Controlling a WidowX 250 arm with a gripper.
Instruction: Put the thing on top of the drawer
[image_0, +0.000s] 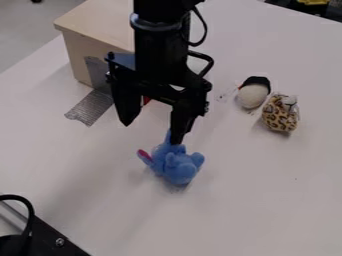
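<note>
The gripper (152, 134) hangs over the middle of the table with its fingers spread apart, open. Just below its right finger lies a blue plush toy (176, 164) with a pink-lined ear; the fingertip overlaps the toy's top in the view, and I cannot tell if they touch. Behind the gripper at the upper left stands the light wooden drawer box (93, 25), partly hidden by the arm, its flat top bare where it shows.
A pale round plush with a black top (252, 95) and a leopard-print plush (280, 114) lie at the right. Grey mesh tape (90, 107) runs from the box onto the table. A black metal part with a cable (50, 239) occupies the lower left corner.
</note>
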